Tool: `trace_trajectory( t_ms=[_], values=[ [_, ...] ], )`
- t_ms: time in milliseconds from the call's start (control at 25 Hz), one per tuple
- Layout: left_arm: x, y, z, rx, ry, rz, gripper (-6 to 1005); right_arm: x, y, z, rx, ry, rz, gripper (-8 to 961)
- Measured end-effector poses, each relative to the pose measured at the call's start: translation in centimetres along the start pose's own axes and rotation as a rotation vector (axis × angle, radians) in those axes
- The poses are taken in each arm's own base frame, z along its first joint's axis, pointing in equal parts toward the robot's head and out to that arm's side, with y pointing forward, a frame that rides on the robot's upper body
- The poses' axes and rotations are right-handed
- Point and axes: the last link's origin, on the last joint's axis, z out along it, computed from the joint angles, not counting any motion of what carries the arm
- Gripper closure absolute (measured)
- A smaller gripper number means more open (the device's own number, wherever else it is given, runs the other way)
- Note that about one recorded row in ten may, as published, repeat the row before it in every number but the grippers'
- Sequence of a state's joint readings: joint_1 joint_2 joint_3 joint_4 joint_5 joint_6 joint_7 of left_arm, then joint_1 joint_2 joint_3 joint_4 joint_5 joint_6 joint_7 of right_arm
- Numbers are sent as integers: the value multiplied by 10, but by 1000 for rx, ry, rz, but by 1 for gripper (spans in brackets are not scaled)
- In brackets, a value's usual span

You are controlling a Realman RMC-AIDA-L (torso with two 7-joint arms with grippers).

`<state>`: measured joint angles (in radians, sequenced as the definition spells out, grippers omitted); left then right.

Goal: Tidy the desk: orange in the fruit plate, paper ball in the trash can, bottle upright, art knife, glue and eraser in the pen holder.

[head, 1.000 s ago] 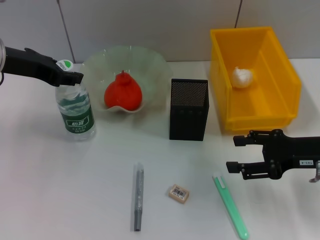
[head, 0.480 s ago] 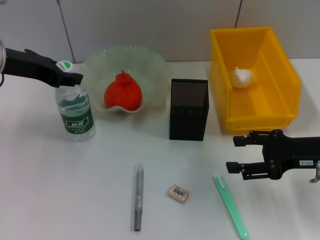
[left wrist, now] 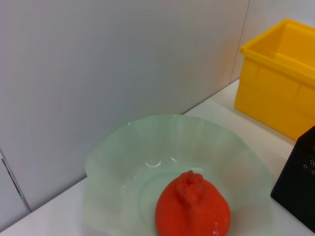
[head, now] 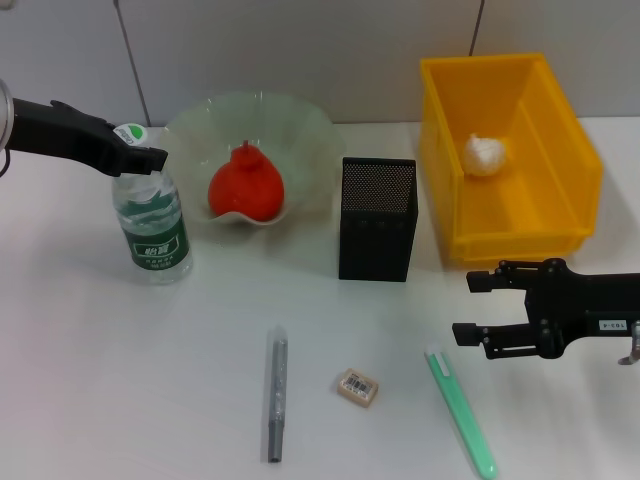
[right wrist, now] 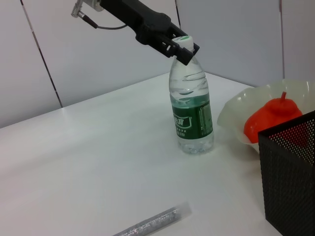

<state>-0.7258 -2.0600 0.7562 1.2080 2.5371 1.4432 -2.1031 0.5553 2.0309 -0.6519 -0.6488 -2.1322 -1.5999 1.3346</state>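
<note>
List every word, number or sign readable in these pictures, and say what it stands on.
Clear plastic water bottle, green label: white characters, too blurred to read.
Small tan rectangular eraser: a barcode on its white label; digits too small to read.
Right gripper: a small white tag on the arm behind it, print too small to read.
Nothing else carries text.

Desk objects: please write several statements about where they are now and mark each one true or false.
1. The orange lies in the fruit plate. True.
2. The paper ball lies on the table beside the trash can. False: it is inside the can.
3. The bottle stands upright, the left gripper at its cap. True.
4. The eraser is in the pen holder. False: it lies on the table in front of it.
5. The right gripper holds the green knife. False: open, apart from it.
</note>
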Motion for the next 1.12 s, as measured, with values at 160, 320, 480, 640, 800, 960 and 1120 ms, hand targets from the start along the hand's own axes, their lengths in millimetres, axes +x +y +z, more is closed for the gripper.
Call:
trace_trajectory(
  t_ms=[160, 320, 480, 640, 800, 960, 1120],
  values=[
    [0, 0, 1, -2, 0, -9, 482, 0, 0, 0, 0, 0, 0, 158],
    [0, 0, 1, -2, 0, -9, 474, 0, 0, 0, 0, 0, 0, 158],
    [1, 0, 1, -2, 0, -9, 327, 0, 0, 0, 0, 0, 0, 158],
    [1, 0, 1, -2, 0, -10, 222, 0, 0, 0, -1, 0, 0, 158],
    [6, -1, -4, 0, 36, -21, 205, 0, 0, 0, 0, 0, 0, 157],
    [27, -2, -27, -41, 237, -89, 207, 0, 0, 0, 0, 0, 0, 157],
    [35, 11, -62, -233, 504, -80, 208, 0, 0, 1, 0, 0, 2, 157]
  ],
)
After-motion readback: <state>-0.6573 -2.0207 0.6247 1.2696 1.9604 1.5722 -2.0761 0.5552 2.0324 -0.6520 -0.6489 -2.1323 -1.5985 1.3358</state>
